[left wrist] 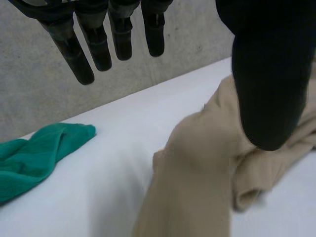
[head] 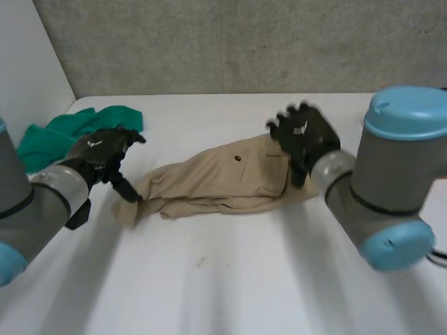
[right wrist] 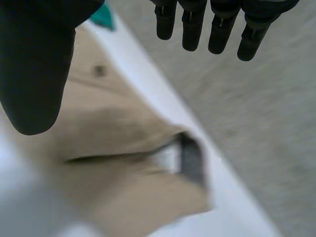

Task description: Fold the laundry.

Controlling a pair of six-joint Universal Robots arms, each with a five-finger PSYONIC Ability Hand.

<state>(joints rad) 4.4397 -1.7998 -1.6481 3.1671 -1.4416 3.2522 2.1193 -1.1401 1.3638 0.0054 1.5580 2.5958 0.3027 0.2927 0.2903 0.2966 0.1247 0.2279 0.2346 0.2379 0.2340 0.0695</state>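
Lying bunched lengthwise across the middle of the tabletop (head: pixel 230 279), the tan trousers (head: pixel 216 178) show a buttoned pocket and rumpled folds; my left hand (head: pixel 98 157) sits at their left end, my right hand (head: pixel 307 139) over their right end, both with fingers (left wrist: pixel 98 44) straight, released.

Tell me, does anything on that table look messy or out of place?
The tan garment lies rumpled, bunched at the end beside the left hand rather than flat. A green cloth sits heaped at a far corner of the table. Nothing looks torn or spilled.
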